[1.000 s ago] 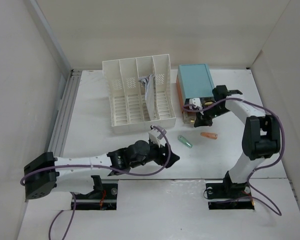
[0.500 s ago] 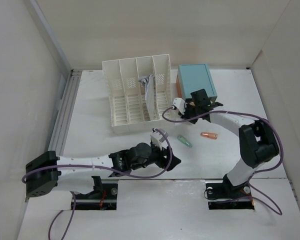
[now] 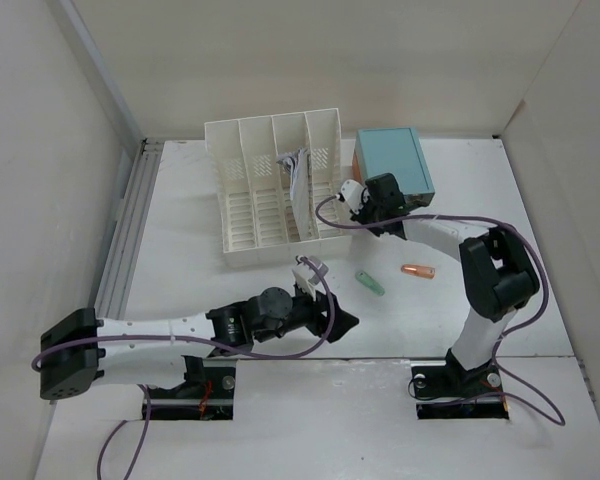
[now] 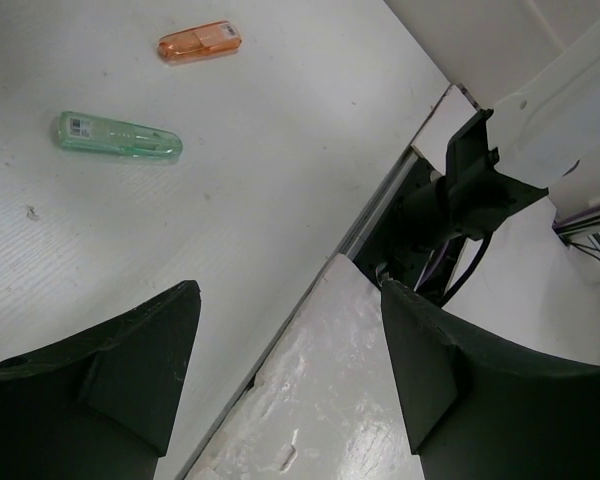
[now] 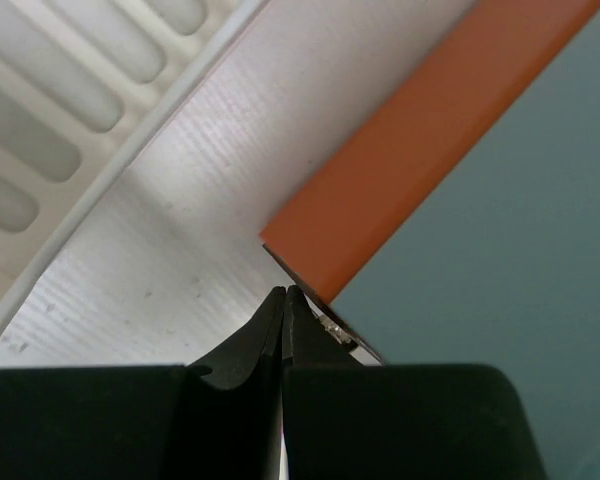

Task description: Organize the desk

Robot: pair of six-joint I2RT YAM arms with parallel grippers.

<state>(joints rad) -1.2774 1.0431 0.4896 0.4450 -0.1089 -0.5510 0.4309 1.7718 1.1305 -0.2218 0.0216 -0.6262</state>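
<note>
From above, the white bench (image 3: 200, 270) fills the floor of the walled cell, reaching from the arm bases to the back wall. Near its far edge stands a white slotted file rack (image 3: 242, 200), with something grey and white in its third compartment from the left. Just right of the rack sits a teal-topped box (image 3: 392, 160). Toward the middle of the bench lie a green stick (image 3: 370, 283) and an orange stick (image 3: 417, 270), near each other but apart. The left fingers (image 3: 342, 322) hang spread over the near edge of the bench, holding nothing. The right fingers (image 3: 368, 200) reach into the gap between the rack and the box, at the box's near left corner. In the left wrist view we see two dark fingers standing wide apart with nothing between them. Beyond them lie the bare bench top, its near edge and the black base of the right arm (image 4: 460, 195). The green stick lies nearer the fingers and the orange one farther off. In the right wrist view the fingers are pressed together on nothing. Their tips sit right at a corner of the box's orange left side, though we cannot tell whether they touch it. The rack's slots fill the upper left, with a strip of bench between.
</note>
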